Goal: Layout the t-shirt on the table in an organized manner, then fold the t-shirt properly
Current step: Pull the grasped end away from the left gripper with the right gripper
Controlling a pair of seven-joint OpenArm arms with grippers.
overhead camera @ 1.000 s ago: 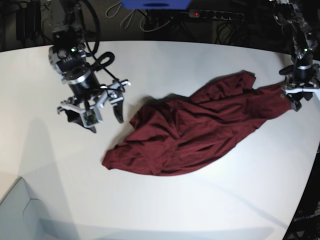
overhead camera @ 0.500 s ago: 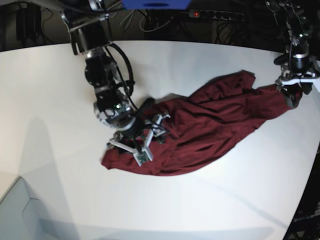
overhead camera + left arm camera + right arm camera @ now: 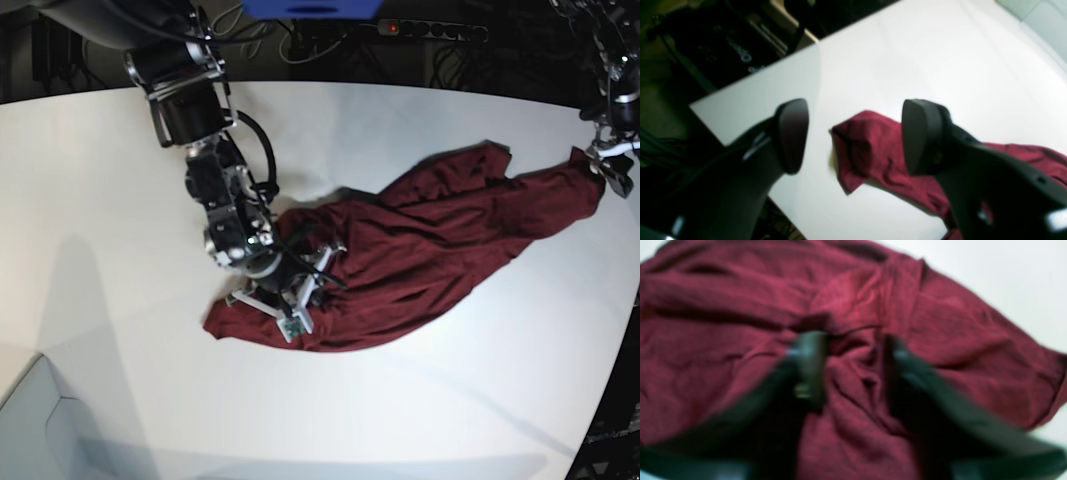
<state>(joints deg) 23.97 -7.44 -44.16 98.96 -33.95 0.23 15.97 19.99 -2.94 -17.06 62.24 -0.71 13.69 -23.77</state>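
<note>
Since a sec ago the right arm has swung from the bare worktop onto the cloth, and the left arm has drawn up and back toward the far corner, leaving one end of the garment lying on the worktop.

The dark maroon, thin-fabric long-sleeved t-shirt lies crumpled in a diagonal band across the middle of the large, smooth white worktop, one end trailing toward the far edge on the base view's right.

The right end effector presses into the shirt's lower end; its wrist view, blurred, shows the two dark jaws part-closed w/ a bunched ridge of fabric between them, though a firm grip can't be confirmed.

The left end effector sits at the shirt's far tip. Its wrist view shows the jaws standing well apart, released, above a folded corner of the cloth resting on the worktop near the edge.
</note>
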